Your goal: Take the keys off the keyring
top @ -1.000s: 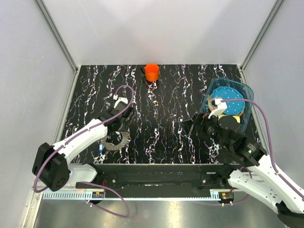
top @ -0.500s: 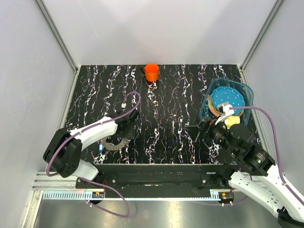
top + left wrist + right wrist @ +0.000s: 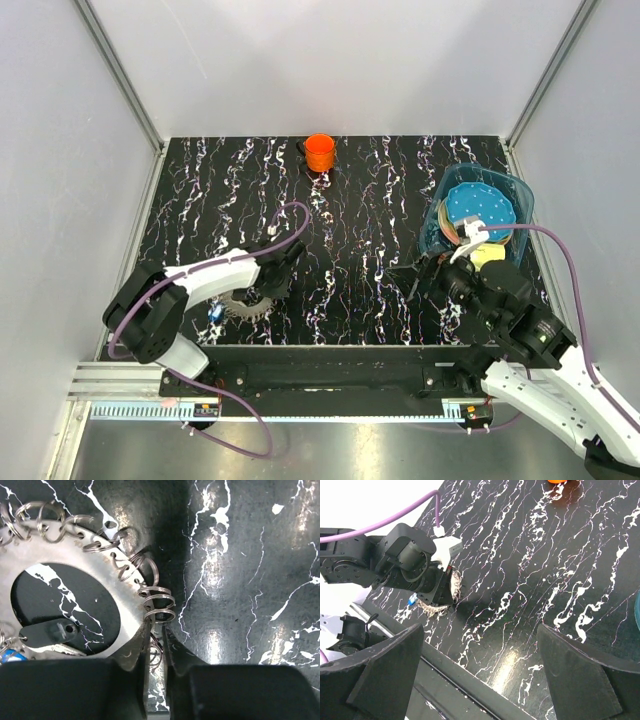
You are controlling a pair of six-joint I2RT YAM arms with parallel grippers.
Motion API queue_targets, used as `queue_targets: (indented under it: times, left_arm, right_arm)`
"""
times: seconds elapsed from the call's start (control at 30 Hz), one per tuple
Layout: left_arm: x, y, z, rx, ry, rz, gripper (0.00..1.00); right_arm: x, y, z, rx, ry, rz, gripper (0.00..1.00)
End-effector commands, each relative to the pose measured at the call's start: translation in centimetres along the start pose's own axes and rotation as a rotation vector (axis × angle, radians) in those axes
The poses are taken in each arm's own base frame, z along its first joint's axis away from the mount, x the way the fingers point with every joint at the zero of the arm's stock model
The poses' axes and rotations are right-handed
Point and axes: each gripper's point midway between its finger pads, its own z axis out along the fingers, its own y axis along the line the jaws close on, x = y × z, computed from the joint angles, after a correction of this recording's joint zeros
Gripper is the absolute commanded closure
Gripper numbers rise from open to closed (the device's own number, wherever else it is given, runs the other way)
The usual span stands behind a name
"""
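The keys (image 3: 243,302) lie near the table's front left as a grey toothed wheel with a small blue piece (image 3: 214,314). In the left wrist view the keyring (image 3: 107,562) is a flat silvery hoop with small wire split rings (image 3: 159,601) hung along its rim. A dark flat key (image 3: 50,632) lies in its open centre. My left gripper (image 3: 156,630) is at the wheel's right rim, jaws nearly together, pinching one small split ring. My right gripper (image 3: 485,675) hangs wide open above bare table at the right (image 3: 428,272), holding nothing.
An orange cup (image 3: 320,151) stands at the back centre. A blue see-through bin (image 3: 522,196) at the back right holds a blue dotted disc (image 3: 480,207). The table's black front rail (image 3: 330,362) runs just below the keys.
My left gripper swung to the wheel's right rim and its jaws closed down on a split ring. The right arm stayed almost still.
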Motion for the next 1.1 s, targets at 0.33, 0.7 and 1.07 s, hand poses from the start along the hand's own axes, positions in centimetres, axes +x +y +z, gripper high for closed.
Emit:
queue_targets:
  times: [0.33, 0.7, 1.07]
  left_arm:
    - [-6.1, -8.7, -8.0, 0.469, -0.271, -0.044, 1.0]
    - [-4.6, -10.5, -11.4, 0.719, -0.344, -0.012, 1.0]
    - [-3.1, -10.5, -11.3, 0.799, -0.384, -0.004, 1.0]
  right_arm:
    - [1.9, 1.1, 4.4, -0.067, -0.034, 0.289, 0.07]
    - [5.3, -1.6, 12.8, 0.177, 0.062, 0.557, 0.13]
    - [11.2, -0.7, 18.8, 0.24, 0.279, 0.778, 0.21]
